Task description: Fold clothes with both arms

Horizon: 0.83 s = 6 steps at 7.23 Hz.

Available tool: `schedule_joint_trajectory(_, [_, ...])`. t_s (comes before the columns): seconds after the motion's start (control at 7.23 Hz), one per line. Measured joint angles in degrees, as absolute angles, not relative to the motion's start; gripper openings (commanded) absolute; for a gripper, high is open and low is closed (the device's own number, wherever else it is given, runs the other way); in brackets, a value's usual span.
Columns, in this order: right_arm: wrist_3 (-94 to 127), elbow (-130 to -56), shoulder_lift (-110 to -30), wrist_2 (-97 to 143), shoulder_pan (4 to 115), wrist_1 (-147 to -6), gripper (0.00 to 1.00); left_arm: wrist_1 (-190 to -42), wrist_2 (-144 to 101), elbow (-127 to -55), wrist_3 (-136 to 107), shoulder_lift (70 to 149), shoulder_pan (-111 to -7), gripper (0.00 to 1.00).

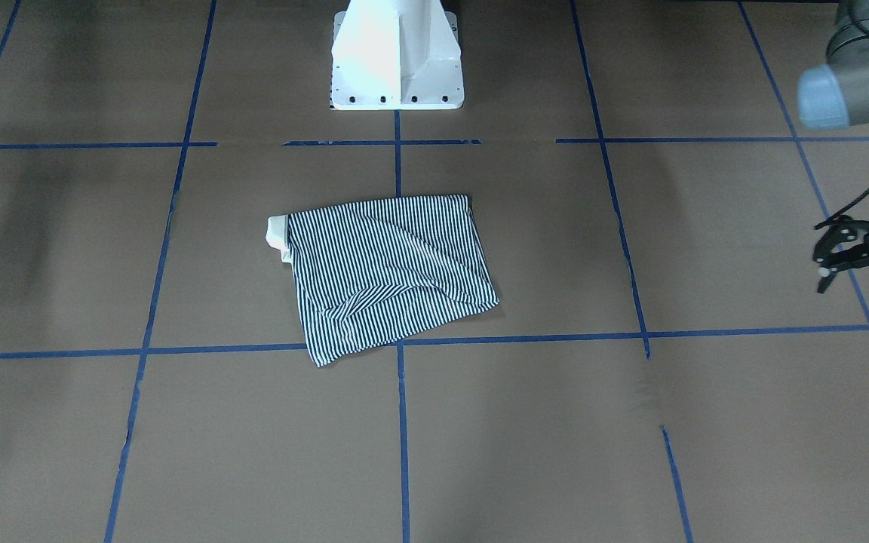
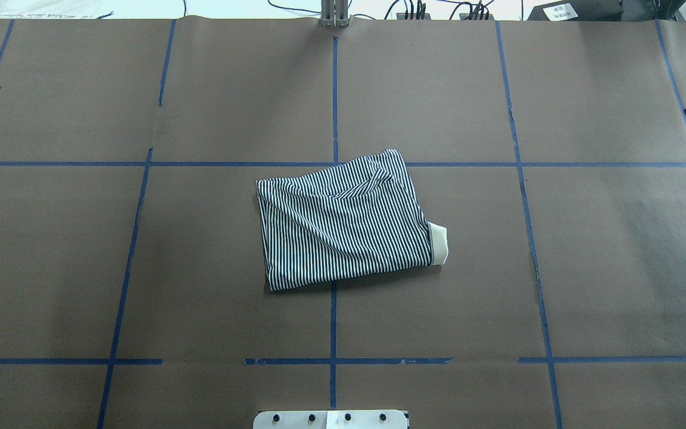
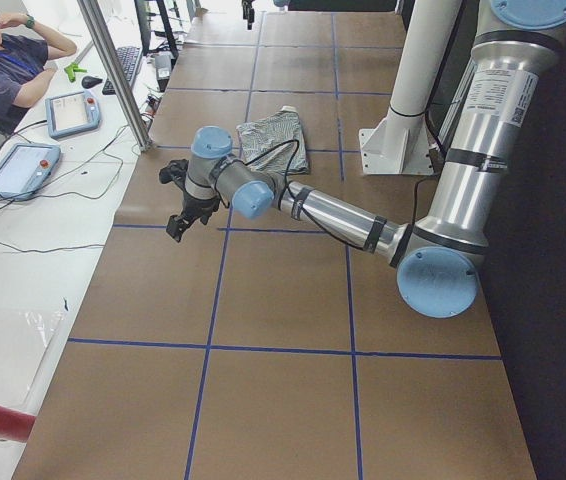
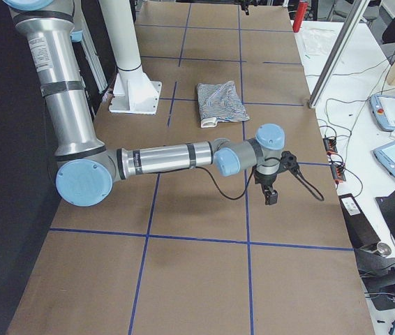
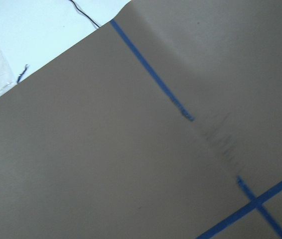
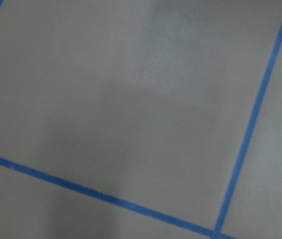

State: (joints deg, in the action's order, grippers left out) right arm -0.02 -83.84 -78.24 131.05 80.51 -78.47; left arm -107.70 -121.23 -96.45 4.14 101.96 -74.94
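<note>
Exterior front-facing view is one decent look at the left hand (image 1: 828, 260). It hangs out at one end of the tabletop (image 1: 555, 422), fingers spread wide with nothing between them. The right hand (image 4: 271, 195) is out at the opposite end, and I honestly can't tell whether it's open or closed from the angles on offer. Both wrist cameras show just brown paper and blue tape lines (image 6: 240, 144), plus some white table and a cable in the left one, so neither hand is anywhere near cloth.

Well apart from both, the striped polo shirt (image 2: 343, 223) lies mid-tabletop, just ahead of the white pedestal (image 1: 397, 60). It's already a rough rectangle straddling the centre tape line. Its cream collar (image 2: 438, 243) pokes out on the robot's right side. The far corner on that same side flares past the rest, and a diagonal ridge runs across the top layer.

My guess is the fold is basically done, bar tidying. If another fold is coming, I'd bring both hands in together and pinch the two corners of one short edge at matching height. Then carry them across at the same pace so the layers don't skew further.
</note>
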Motion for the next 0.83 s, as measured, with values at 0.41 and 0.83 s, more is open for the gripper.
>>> schedule_joint_trajectory(0.41, [-9.97, -81.81, -81.8, 134.87, 87.32, -89.44, 1.0, -97.29, -125.79, -94.09, 13.97, 97.67, -83.93, 1.0])
schedule_joint_trajectory(0.83, [-7.09, -82.42, -84.2, 133.55, 89.38, -90.59, 1.0, -87.74, -130.88, -90.89, 15.23, 93.58, -92.42, 1.0])
